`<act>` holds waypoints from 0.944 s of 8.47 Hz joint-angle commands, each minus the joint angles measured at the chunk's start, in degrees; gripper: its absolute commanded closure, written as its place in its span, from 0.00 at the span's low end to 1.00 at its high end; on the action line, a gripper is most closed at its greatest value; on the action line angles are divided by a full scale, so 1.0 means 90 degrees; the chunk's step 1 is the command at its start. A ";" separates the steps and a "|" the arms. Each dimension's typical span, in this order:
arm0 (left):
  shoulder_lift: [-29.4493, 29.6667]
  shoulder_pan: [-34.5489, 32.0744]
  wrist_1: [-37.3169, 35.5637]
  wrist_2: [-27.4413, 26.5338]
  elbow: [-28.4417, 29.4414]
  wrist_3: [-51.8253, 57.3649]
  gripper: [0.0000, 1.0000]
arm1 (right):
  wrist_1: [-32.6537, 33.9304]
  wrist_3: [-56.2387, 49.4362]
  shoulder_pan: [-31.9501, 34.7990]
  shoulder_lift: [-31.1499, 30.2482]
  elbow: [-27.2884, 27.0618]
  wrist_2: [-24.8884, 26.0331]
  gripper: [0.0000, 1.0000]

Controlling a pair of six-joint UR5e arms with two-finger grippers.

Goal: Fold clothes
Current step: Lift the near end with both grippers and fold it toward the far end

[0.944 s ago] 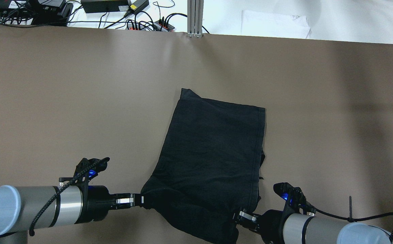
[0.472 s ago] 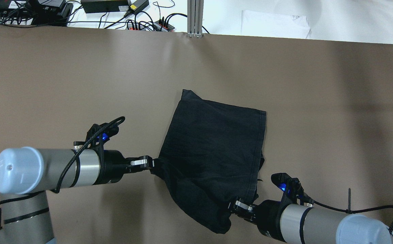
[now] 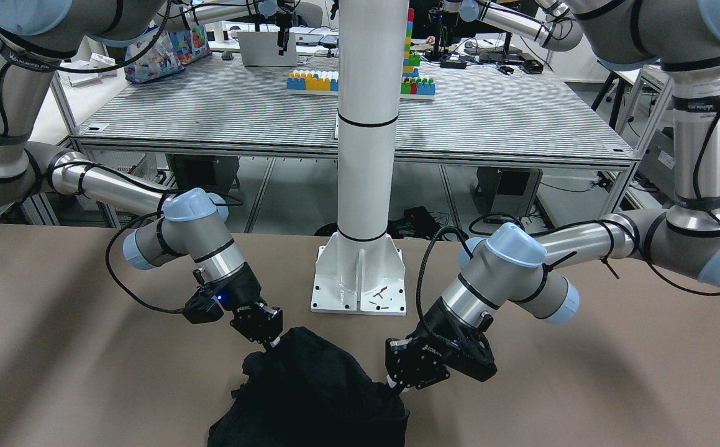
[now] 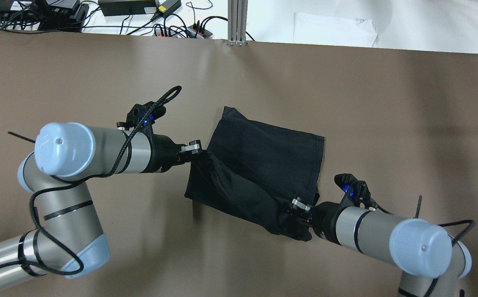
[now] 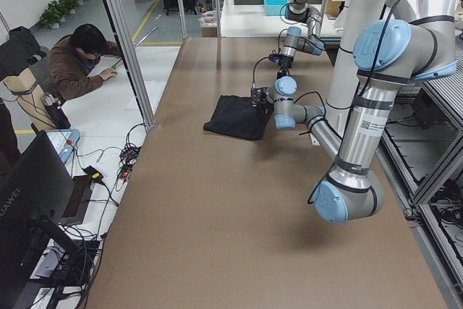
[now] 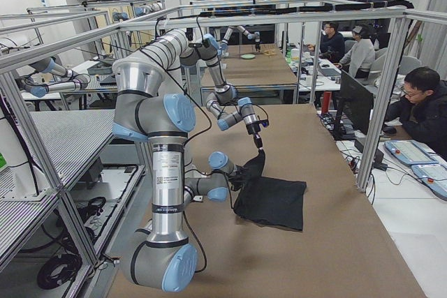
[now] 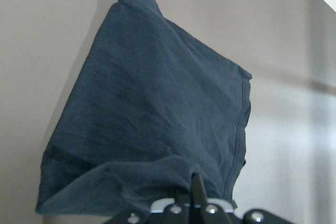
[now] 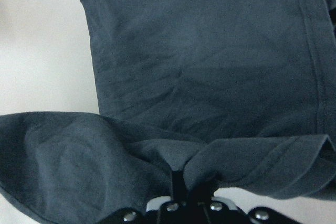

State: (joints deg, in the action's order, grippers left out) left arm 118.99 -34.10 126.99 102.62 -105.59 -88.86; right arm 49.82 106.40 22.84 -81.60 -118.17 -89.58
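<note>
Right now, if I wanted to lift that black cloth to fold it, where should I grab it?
Take the cloth by its two robot-side corners, one from each side, as the left end effector and right end effector do. It is limp, with its far half flat on the table, so pinching the thin hemmed corners probably keeps the lifted edge spread.

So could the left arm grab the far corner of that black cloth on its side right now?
Likely not yet: the left claw is shut on a lifted edge of the cloth. The far corner lies close on the table with nothing between, so after letting go it could probably reach it.
</note>
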 commanded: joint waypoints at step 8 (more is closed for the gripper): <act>0.1397 -0.0518 0.0563 0.0004 0.2626 0.0371 1.00 | -0.0057 -0.0308 0.1368 0.1196 0.2329 0.0051 1.00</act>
State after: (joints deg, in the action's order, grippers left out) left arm 130.07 -38.70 128.06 102.80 -86.92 -85.80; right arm 49.39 103.94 34.82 -71.62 -98.83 -89.15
